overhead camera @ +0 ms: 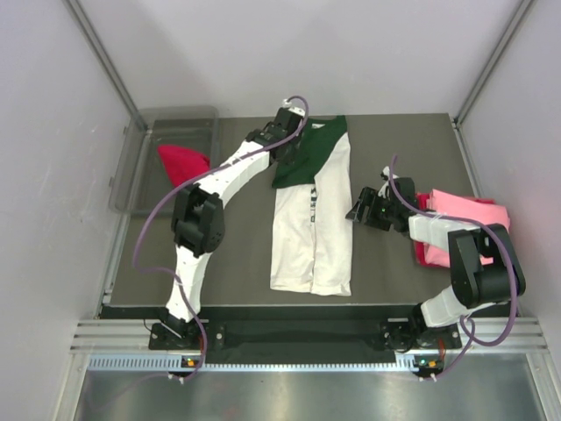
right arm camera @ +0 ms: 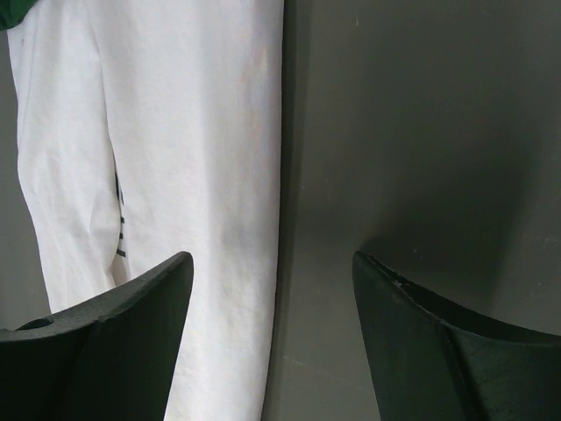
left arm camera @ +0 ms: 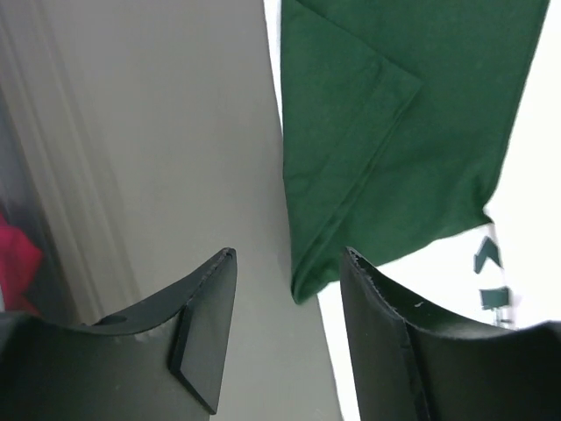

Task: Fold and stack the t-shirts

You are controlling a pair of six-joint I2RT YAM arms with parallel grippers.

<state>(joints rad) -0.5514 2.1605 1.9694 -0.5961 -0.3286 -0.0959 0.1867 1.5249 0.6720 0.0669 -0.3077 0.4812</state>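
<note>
I read the left gripper (left arm camera: 288, 256) partly open and empty over the green sleeve (left arm camera: 386, 114) at 11 o'clock of the white t-shirt (overhead camera: 311, 237), which lies folded lengthwise at the centre of the table (overhead camera: 232, 254). The right gripper (right arm camera: 272, 261), wide and likewise empty, sits at its 3 o'clock edge; the pink t-shirt (overhead camera: 465, 206) lies farther toward 3 o'clock.

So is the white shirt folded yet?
Partly: the white shirt lies as a long narrow strip, green sleeve folded over it.
</note>
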